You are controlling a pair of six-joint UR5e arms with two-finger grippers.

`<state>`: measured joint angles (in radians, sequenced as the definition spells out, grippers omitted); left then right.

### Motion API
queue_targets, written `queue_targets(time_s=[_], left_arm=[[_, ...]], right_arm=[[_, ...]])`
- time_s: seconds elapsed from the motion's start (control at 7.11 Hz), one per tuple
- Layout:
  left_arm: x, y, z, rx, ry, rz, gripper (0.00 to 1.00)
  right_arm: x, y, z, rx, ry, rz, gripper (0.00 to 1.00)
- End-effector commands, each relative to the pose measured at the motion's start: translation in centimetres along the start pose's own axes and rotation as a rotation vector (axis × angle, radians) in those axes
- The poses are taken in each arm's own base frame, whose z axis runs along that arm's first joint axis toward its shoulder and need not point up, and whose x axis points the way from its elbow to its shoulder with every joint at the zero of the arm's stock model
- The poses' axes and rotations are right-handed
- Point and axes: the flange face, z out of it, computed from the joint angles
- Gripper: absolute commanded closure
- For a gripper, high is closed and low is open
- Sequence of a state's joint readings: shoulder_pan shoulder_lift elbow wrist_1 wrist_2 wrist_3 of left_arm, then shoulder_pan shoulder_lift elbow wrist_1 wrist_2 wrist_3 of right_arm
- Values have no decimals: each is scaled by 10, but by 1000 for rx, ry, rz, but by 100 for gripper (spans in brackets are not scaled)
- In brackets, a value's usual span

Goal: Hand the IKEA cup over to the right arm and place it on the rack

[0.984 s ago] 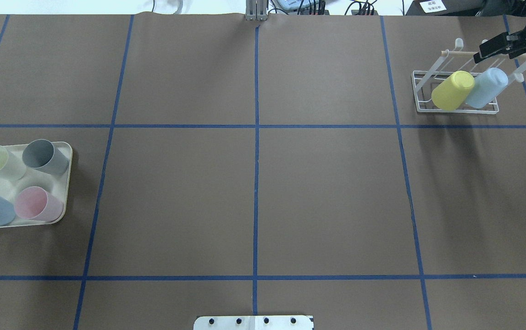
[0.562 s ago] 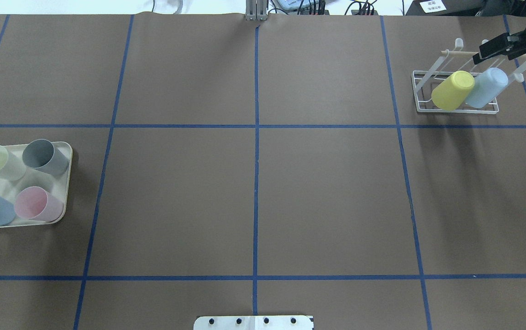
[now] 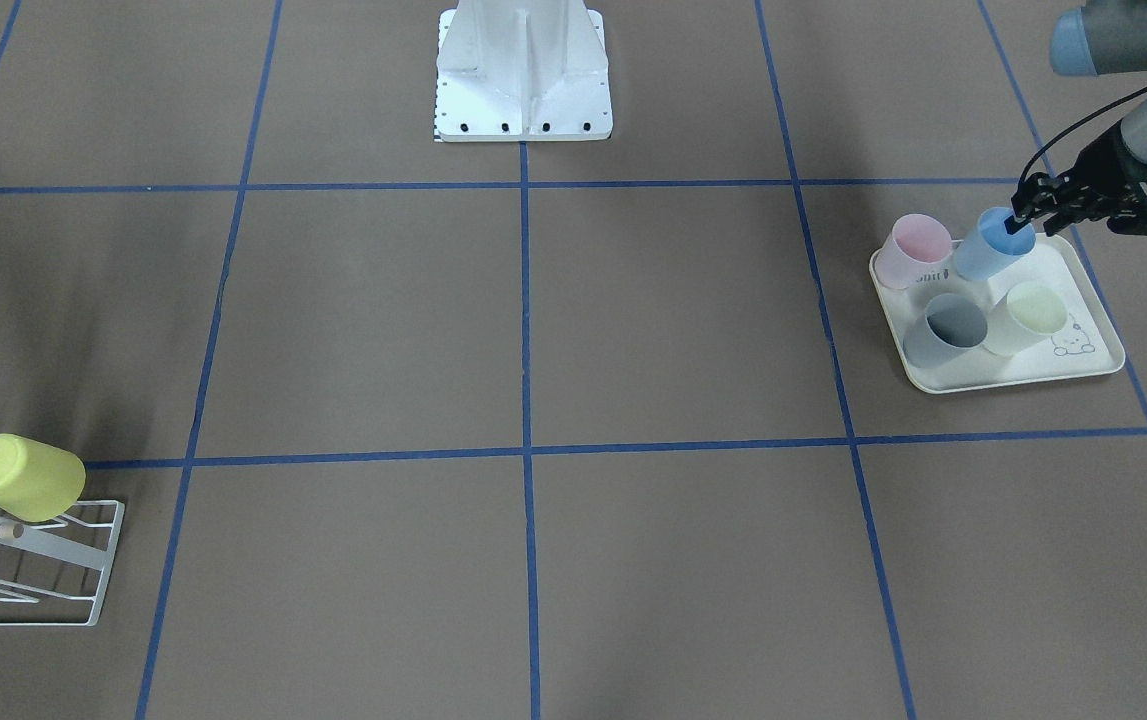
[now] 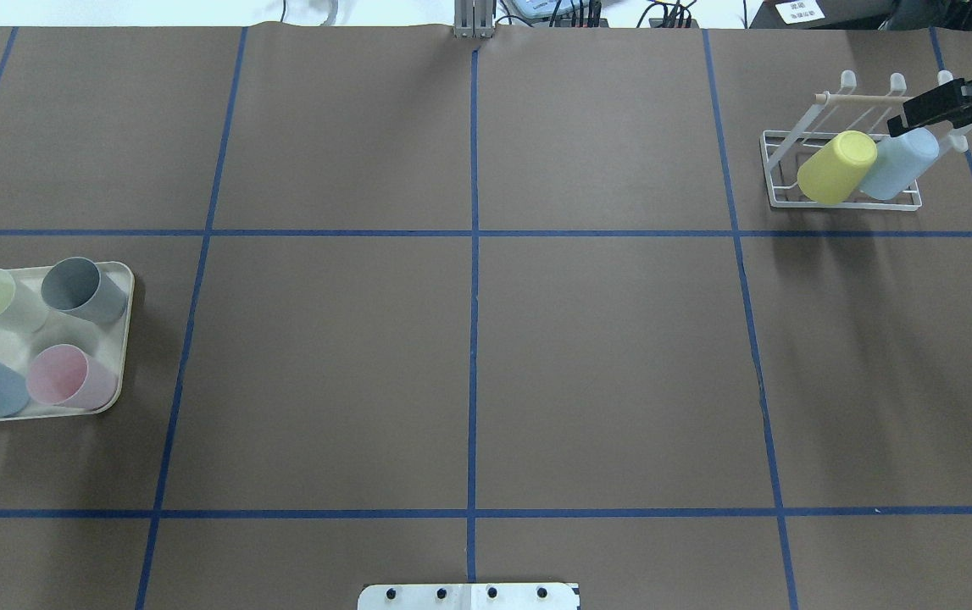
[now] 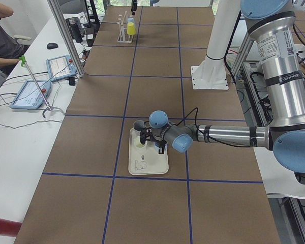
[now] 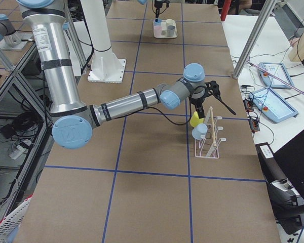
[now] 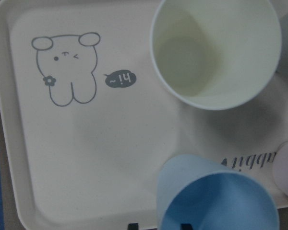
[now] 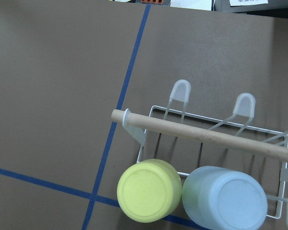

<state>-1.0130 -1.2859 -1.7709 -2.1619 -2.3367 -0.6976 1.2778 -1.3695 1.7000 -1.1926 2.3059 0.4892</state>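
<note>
At the table's left end, the left gripper [image 3: 1013, 222] reaches down onto the cream tray [image 3: 1083, 310], which carries four cups standing mouth up: the blue cup [image 3: 988, 250], a pink cup [image 3: 918, 245], a grey cup [image 3: 945, 330] and a pale yellow-green cup [image 3: 1028, 312]. The gripper sits at the blue cup's rim. In the left wrist view its two dark fingertips [image 7: 132, 225] just show at the bottom edge, one outside the cup's wall and one inside the mouth. They are set a narrow way apart with the wall between them, and neither clearly presses on it. The cup rests on the tray beside the pink one.

Well apart, at the table's far right corner, the rack [image 4: 791, 152] holds a yellow cup [image 4: 835, 168] and a pale blue cup [image 4: 899, 163], side by side and bottom up on its prongs, below the wooden dowel [image 8: 206, 136]. The right gripper [image 4: 918, 110] hangs over the dowel near the pale blue cup, with nothing in it. It shows side-on as a dark bar in the top view, but its fingers are spread wide.
</note>
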Motion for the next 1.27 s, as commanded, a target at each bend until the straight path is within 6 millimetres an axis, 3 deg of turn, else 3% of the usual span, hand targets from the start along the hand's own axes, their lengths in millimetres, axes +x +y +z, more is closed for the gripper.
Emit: queue_targets(time_s=[0.0, 0.14, 0.28, 0.7, 0.84, 0.98, 1.12], left_arm=[[3, 0, -1, -3, 2, 2, 100], [1, 5, -6, -27, 42, 2, 100], [-14, 12, -28, -3, 71, -32, 100], [-11, 25, -130, 150, 203, -71, 100], [2, 20, -137, 140, 246, -101, 100], [33, -3, -155, 149, 306, -138, 100], [78, -38, -181, 177, 363, -205, 100]], right_arm=[[0, 1, 0, 0, 0, 0, 1], [1, 2, 1, -1, 2, 0, 1], [-2, 1, 2, -1, -1, 11, 1], [-44, 2, 11, -8, -37, 106, 1], [-71, 6, 5, 0, -68, 152, 1], [-98, 12, 4, 18, -123, 190, 1], [-123, 21, 8, 40, -208, 253, 1]])
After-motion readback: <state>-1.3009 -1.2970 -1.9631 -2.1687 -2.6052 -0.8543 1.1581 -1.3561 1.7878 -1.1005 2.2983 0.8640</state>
